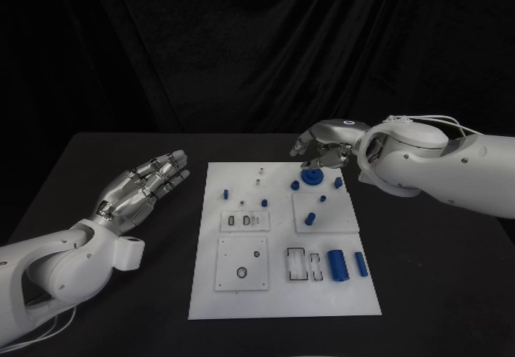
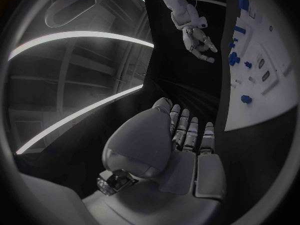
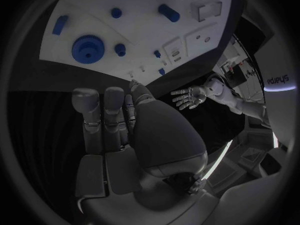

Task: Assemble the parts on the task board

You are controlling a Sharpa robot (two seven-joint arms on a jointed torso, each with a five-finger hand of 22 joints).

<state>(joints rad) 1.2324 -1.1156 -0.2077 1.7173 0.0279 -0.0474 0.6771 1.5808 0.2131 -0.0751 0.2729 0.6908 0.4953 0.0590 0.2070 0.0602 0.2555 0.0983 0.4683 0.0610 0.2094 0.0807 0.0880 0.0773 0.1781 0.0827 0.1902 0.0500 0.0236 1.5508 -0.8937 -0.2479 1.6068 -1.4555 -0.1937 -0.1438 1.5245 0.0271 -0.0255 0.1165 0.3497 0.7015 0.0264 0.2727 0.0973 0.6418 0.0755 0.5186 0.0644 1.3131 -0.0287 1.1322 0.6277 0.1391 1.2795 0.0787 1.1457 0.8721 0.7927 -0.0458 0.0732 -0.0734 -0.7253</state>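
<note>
Before me lies a black table [image 1: 429,282], and a black curtain [image 1: 215,67] hangs in folds behind it. Long curved bands of white light [image 2: 75,37] glow overhead in the room.

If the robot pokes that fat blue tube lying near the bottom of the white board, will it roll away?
Probably. The blue cylinder lies on its side on the flat task board, so a sideways poke would likely roll it. It looks solid and stiff, not floppy. Its smooth round surface might slip between the fingers.
</note>
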